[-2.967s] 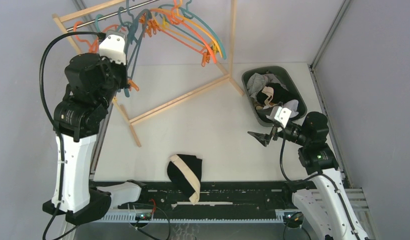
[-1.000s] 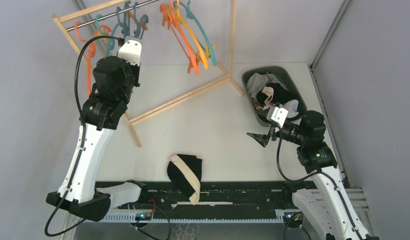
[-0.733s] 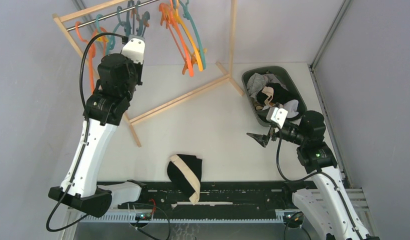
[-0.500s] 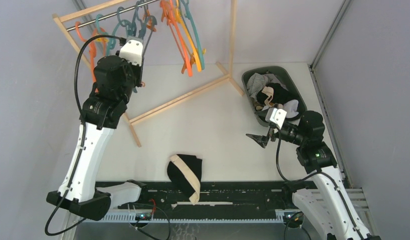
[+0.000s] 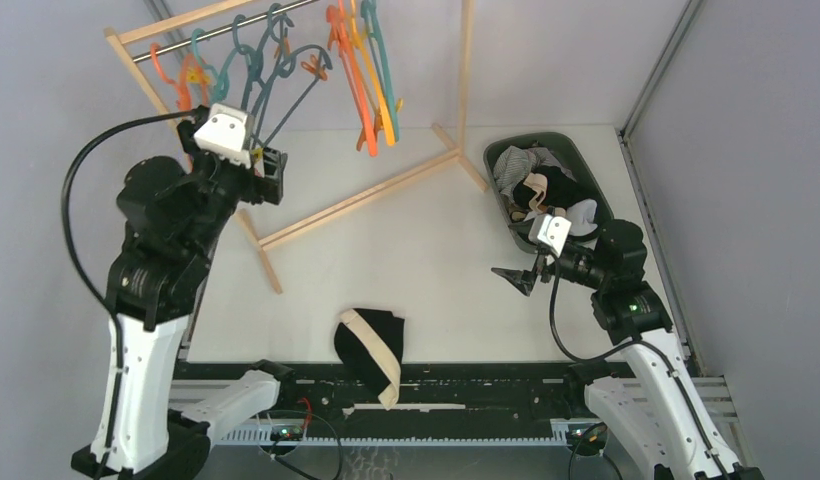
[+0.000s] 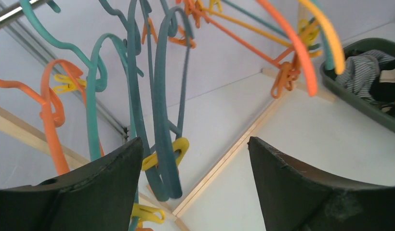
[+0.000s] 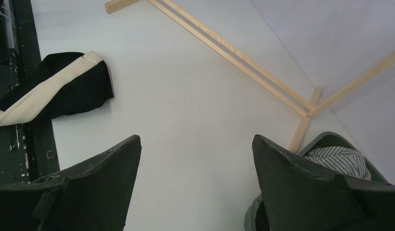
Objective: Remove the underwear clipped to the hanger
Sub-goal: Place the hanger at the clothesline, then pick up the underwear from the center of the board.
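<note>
- Near edge of the tabletop [image 5: 436,250], about midway along it: one black brief [image 5: 378,335] with a cream band lies flat. Its near end hangs over the dark rail there. Nothing touches it.
- Right side, short of the far right corner: my right gripper [image 5: 512,277] hovers above the bare surface. Its jaws are wide apart and nothing is in them.
- Far right corner: a green basket [image 5: 542,137] holds a pile of underwear [image 5: 558,186], black, striped and pale pieces mixed together. I cannot count them.
- Far left: my left gripper [image 6: 194,142] is raised just beside a dark teal hanger [image 6: 166,120]. Its jaws are wide and empty. A yellow clip [image 6: 174,149] on that hanger is not gripping any cloth.
- Far edge: the wooden rack [image 5: 361,197] carries teal and orange hangers [image 5: 371,70]. I see no cloth on any of them; some clips are hidden behind others.
- Judgement: unclipping looks finished or nearly so, and the left arm is between grasps.
- Next move, as I judge it: check the hidden clips from the left wrist view. If they are bare, the brief by the near edge remains loose. It calls for a low, flat pinch on the fabric, clear of the rail.
</note>
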`<state>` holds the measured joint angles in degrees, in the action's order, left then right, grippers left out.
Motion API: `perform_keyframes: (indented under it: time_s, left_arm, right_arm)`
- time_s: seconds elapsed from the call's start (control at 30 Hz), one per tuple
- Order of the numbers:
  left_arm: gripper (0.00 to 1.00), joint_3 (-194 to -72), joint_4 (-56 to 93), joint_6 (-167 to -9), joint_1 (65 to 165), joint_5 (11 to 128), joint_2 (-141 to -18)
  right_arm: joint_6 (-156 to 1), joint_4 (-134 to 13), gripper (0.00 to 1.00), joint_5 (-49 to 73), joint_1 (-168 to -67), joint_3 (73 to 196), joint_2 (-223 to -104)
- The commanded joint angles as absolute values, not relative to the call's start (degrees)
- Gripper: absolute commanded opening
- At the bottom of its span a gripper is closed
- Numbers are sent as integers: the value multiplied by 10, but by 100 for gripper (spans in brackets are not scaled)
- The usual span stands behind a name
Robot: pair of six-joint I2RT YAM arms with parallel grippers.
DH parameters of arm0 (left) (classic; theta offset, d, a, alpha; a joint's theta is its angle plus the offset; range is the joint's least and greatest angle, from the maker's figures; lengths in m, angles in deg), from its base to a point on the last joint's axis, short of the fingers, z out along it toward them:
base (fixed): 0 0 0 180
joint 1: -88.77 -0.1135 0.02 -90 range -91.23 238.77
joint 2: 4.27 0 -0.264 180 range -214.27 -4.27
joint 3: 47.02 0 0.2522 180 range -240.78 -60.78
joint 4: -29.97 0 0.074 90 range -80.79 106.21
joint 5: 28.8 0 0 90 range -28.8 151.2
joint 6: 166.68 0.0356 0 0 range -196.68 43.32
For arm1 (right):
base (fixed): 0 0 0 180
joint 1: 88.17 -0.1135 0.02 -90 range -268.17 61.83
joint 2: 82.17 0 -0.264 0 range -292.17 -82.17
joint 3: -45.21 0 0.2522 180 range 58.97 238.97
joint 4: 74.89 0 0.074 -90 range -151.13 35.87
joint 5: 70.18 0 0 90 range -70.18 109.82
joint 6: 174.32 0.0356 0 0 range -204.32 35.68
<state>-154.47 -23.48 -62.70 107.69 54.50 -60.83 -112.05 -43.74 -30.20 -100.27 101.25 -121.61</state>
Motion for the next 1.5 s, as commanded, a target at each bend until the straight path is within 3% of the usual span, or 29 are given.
perform_keyframes:
  time_s: [0.0, 0.43, 0.8, 1.27, 1.47]
  left_arm:
    - [84, -1545, -235, -628, 1075, 618, -565]
    - [85, -1305, -353, -418, 1112, 947, -437]
    - [86, -1063, -326, -239, 1199, 924, -482]
    - [90, -971, -205, -206, 1279, 840, -679]
    - [78, -950, -167, -223, 1317, 796, -727]
  right_arm:
    - [-1125, -448, 84, -304, -1005, 1013, -1215]
    - [-1119, -449, 85, -305, -1000, 1013, -1223]
    - [-1103, -453, 89, -316, -978, 1012, -1229]
    - [-1099, -465, 91, -318, -975, 1003, -1227]
    - [-1100, -464, 91, -318, -976, 1003, -1224]
